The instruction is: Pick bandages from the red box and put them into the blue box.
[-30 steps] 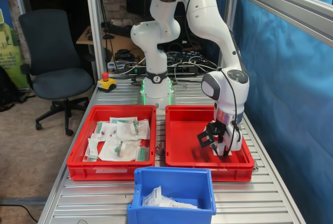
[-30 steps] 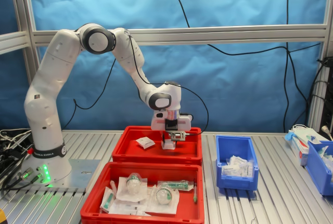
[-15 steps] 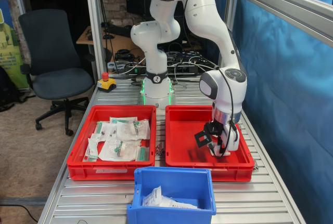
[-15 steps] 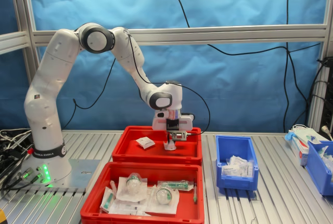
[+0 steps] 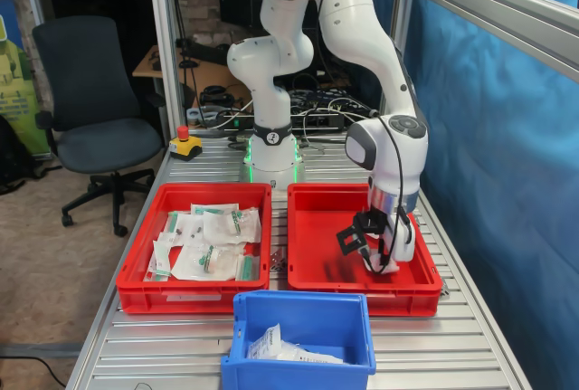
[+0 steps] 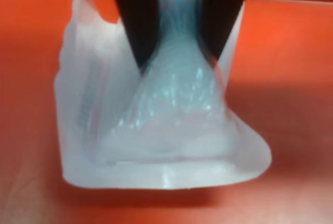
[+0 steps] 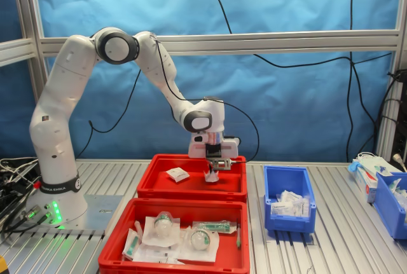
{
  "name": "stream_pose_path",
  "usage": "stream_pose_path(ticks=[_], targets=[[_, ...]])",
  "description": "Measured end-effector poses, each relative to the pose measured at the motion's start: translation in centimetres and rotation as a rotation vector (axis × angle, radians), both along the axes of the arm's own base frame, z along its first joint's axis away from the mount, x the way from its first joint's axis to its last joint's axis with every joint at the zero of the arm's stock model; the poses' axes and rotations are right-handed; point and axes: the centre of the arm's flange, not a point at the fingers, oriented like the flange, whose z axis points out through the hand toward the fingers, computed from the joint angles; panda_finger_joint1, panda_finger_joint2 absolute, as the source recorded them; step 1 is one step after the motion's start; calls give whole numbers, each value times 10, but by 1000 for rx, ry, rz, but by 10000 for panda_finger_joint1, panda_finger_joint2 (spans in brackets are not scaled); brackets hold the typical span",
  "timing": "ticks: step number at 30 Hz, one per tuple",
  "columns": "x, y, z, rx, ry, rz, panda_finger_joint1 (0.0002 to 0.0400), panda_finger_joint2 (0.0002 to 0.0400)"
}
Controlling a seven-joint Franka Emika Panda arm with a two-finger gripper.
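Note:
My gripper is shut on a bandage, a puffy white sealed packet pinched at its upper edge and hanging just above the red floor. In both exterior views the gripper is low inside the red box, the crate with the plain front wall. Another bandage lies on that crate's floor, toward the second exterior view's left. The blue box holds white packets.
A like red crate filled with clear pouches with green marks stands beside the red box. The arm's base rises behind the crates. A red emergency button and another blue bin stand at the table's edges.
The gripper, shut on the packet, has risen a little and shifted slightly toward the second exterior view's right, lifting the bandage off the crate floor.

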Motion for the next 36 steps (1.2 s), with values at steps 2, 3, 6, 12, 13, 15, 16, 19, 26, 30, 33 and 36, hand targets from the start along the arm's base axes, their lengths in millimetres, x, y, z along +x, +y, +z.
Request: stream_pose_path(ticks=[2, 3, 6, 12, 13, 15, 16, 19, 26, 30, 33, 36], targets=[[2, -2, 4, 1, -7, -3, 46, 46], [4, -3, 9, 4, -16, -7, 46, 46], [9, -6, 21, 9, -36, -14, 46, 46], [18, -15, 46, 18, -76, -33, 46, 46], [20, -17, 50, 20, -83, -37, 46, 46], [23, -20, 57, 22, -96, -44, 46, 46], [25, -22, 61, 23, -102, -48, 46, 46], [31, -28, 76, 30, -126, -61, 46, 46], [44, -42, 101, 35, -148, -91, 46, 46], [58, -55, 115, 30, -145, -120, 47, 47], [66, -62, 123, 31, -153, -135, 47, 47], [75, -70, 133, 35, -168, -152, 47, 47]])
